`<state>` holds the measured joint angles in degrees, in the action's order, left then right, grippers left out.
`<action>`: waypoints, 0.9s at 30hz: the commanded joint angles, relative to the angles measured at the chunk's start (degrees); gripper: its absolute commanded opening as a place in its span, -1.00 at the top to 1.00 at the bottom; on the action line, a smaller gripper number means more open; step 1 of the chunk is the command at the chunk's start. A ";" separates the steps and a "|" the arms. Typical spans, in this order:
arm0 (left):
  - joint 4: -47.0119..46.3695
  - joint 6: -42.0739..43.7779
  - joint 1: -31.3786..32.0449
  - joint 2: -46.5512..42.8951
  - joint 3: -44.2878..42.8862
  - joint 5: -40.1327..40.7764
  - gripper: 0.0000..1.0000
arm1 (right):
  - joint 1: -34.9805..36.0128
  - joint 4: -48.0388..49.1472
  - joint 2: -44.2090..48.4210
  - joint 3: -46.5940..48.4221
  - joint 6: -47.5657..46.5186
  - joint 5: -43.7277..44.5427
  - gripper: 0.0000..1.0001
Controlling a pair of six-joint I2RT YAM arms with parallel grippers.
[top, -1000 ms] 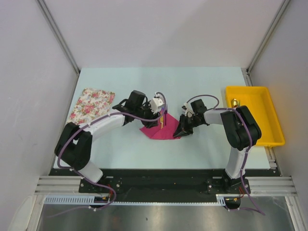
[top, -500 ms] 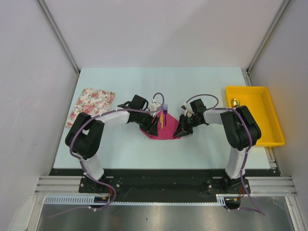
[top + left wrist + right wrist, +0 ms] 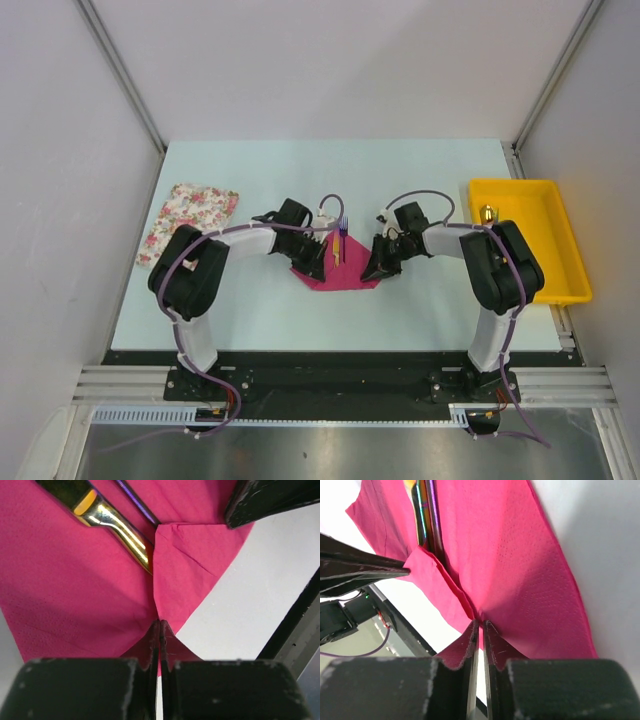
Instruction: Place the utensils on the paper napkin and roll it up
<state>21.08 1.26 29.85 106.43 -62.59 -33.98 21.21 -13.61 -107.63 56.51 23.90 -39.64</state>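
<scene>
**Asker:** Where is the napkin, and what lies on it?

**Describer:** A thin magenta-pink paper napkin (image 3: 347, 278) lies at the middle of the pale worktop (image 3: 420, 180), between the two arms. A slim purple metal fork (image 3: 342, 226) and a gold-coloured metal utensil (image 3: 337, 249) rest on it, close side by side.

**Asker:** Which way do they point?

**Describer:** Their long axes run near to far, almost straight away from the arm bases. The fork's tines point toward the far edge and stick out past the paper. At the near end, a flap of napkin is folded over the handle tips.

**Asker:** And the arms?

**Describer:** The left end effector (image 3: 159, 625) has its fingers pressed together on the napkin's edge, pinching the paper. The right end effector (image 3: 479, 625) pinches the other side the same way, with only paper in the sliver between its fingers.

**Asker:** Why hold it at both sides?

**Describer:** Probably to hold the sheet taut and wrap it around the cutlery, which already lies in place. The rolling looks barely begun.
</scene>
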 commanded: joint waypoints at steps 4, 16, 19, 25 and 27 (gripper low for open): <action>0.98 -0.91 -0.40 1.41 -2.10 2.77 1.00 | 1.81 -0.63 5.50 2.11 -3.15 0.97 0.74; 1.24 -2.49 -0.40 1.41 -2.19 3.83 1.00 | 7.09 -0.99 7.09 0.62 -4.04 2.19 0.74; 1.42 -2.40 -0.49 1.41 -2.10 4.01 1.00 | 6.65 -1.42 7.17 0.88 -4.65 3.69 0.69; 1.24 -2.49 -0.40 1.23 -1.57 4.09 1.00 | 2.01 -3.97 9.02 -0.17 -6.49 7.81 0.77; 1.24 -2.57 -0.49 1.15 -1.66 4.09 0.99 | 0.68 -5.20 9.11 0.09 -7.37 9.40 0.74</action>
<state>22.00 -1.17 29.82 107.55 -63.20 -32.12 25.04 -16.43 -100.79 56.58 19.18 -34.76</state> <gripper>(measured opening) 0.004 0.119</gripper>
